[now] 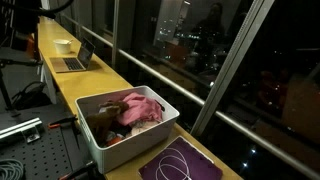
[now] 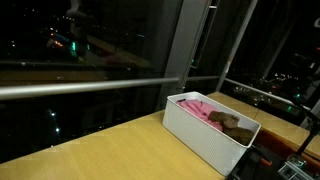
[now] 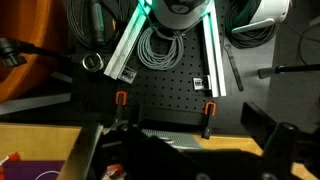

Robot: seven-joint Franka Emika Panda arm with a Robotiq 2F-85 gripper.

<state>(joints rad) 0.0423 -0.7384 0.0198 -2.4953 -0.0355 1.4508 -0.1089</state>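
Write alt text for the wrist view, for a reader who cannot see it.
The gripper, its fingers open and empty, fills the bottom edge above a black perforated bench. Coiled cables and two pale rails lie at the top; a purple mat shows at lower left.

"What kind of room is it?"
"A long yellow wooden counter (image 1: 105,78) runs along tall windows (image 1: 190,40). Behind the counter, the glass is black with night and dotted with city lights."
"And the framing?"
"A grey mullion (image 2: 185,50) rises at the counter's back edge, and a pale rail (image 2: 80,88) crosses just above it."
"In front of the counter?"
"A perforated metal table (image 1: 25,135), set lower."
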